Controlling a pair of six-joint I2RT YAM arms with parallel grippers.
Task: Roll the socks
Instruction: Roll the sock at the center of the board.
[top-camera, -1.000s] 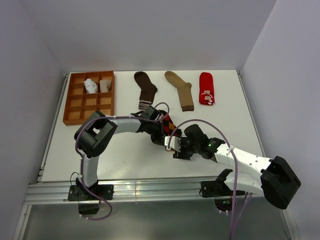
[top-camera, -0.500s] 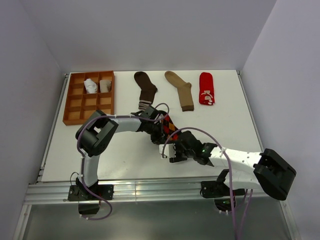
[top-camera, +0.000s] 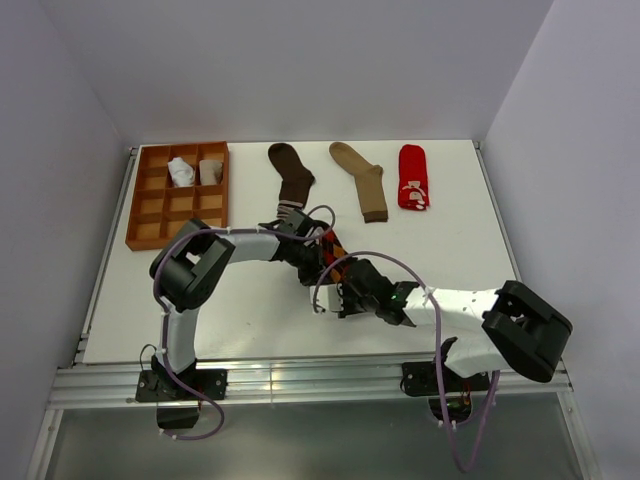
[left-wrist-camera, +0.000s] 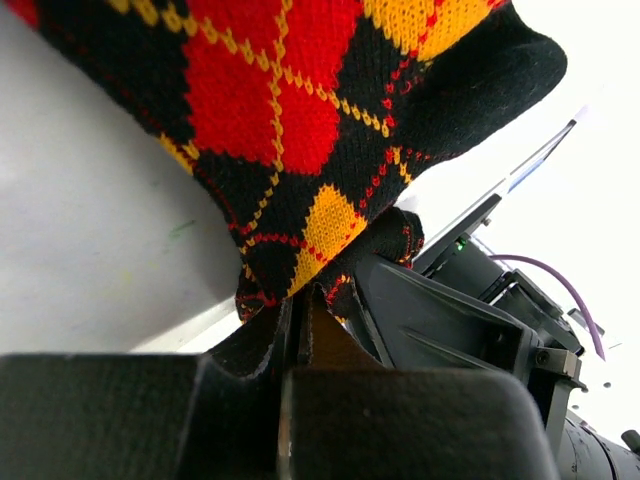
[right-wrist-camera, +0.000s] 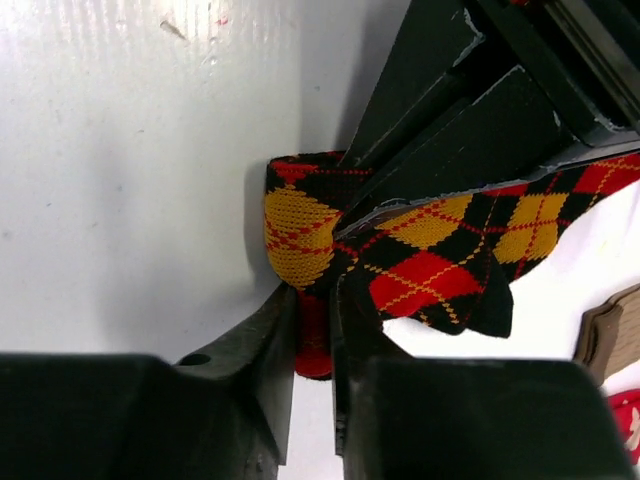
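Further left than before, right hand (right-wrist-camera: 312, 305) clamped on argyle sock (right-wrist-camera: 430, 268), left hand (left-wrist-camera: 299, 328) likewise; keep fabric taut while rolling

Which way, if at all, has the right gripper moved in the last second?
Yes, a little leftward: the right gripper, shut on the argyle sock, now sits further left of the tan sock than before.

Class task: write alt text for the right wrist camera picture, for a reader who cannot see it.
Close-up: the right pincer is shut on the folded end of a black, red and orange diamond-patterned sock lying on a white table. The dark left pincer, coming from the upper right, clamps the same sock.
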